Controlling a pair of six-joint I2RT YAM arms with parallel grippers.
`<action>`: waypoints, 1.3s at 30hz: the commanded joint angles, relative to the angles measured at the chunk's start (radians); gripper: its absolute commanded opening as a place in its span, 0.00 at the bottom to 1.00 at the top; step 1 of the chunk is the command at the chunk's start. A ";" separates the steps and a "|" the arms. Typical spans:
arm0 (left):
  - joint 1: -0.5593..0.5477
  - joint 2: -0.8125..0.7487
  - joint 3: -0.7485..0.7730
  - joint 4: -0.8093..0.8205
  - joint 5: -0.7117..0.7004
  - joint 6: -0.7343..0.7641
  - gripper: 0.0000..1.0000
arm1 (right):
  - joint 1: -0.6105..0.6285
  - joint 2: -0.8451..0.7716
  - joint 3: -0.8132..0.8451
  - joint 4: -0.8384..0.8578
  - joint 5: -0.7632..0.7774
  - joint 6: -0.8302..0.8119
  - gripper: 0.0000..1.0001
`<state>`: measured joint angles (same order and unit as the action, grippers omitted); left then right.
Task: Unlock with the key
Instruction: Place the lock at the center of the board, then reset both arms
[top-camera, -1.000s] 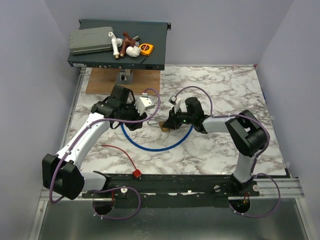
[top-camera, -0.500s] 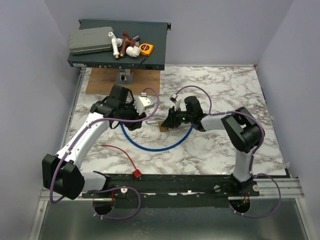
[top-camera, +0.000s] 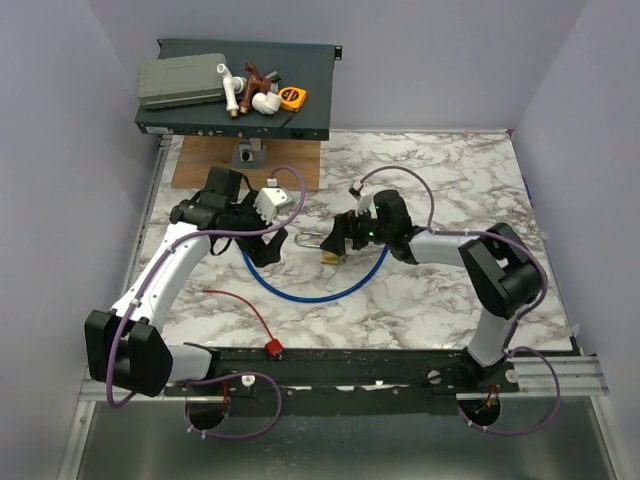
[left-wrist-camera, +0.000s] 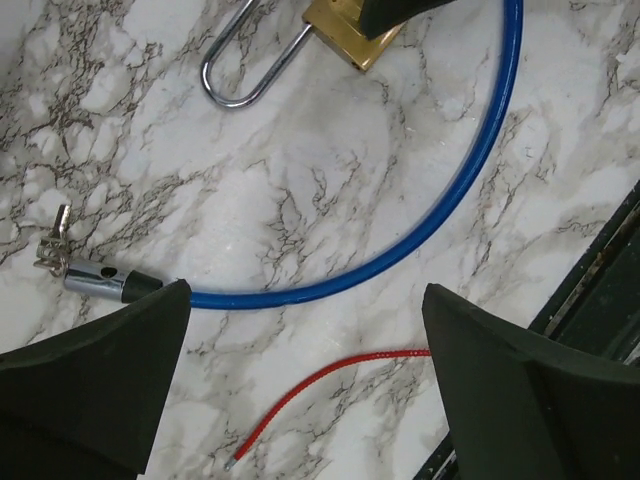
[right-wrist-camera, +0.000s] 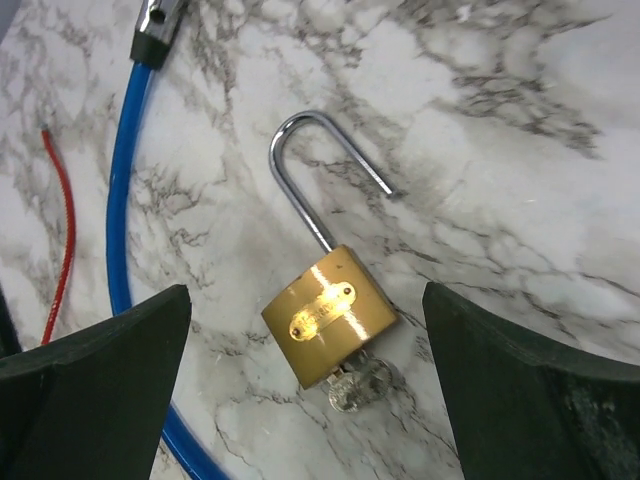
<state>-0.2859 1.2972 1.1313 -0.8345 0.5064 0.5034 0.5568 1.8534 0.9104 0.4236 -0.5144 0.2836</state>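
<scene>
Desk (top-camera: 450, 180): white marble, with everything lying loose and flat on it.
Padlock (right-wrist-camera: 328, 315): brass, flat on the desk. Its shackle (right-wrist-camera: 300, 150) is free at 1 end, so it looks unlocked.
Key (right-wrist-camera: 352, 388): silver, seated in the padlock's bottom keyhole, probably because the turn is done.
Right tool (right-wrist-camera: 305, 295): released, fingers wide above the padlock, grasping nothing.
Left tool (left-wrist-camera: 305, 300): released and empty over the blue cable (left-wrist-camera: 440, 220).
Red cord (top-camera: 240, 305): near the front edge, well apart from both tools.

Left gripper (left-wrist-camera: 305, 290), right gripper (right-wrist-camera: 305, 290) spread wide (both empty), tilted.
</scene>
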 joint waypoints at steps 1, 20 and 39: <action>0.085 -0.044 0.009 0.006 0.088 -0.019 0.98 | -0.008 -0.162 -0.032 -0.049 0.232 0.011 1.00; 0.523 -0.123 -0.438 0.778 0.141 -0.376 0.98 | -0.355 -0.568 -0.581 0.467 1.359 0.041 1.00; 0.493 -0.024 -0.719 1.629 0.056 -0.595 0.99 | -0.378 -0.431 -0.692 0.731 1.109 -0.079 1.00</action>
<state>0.2199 1.2598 0.4450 0.5465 0.5842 -0.0471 0.1864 1.3857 0.2764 1.0306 0.6247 0.2092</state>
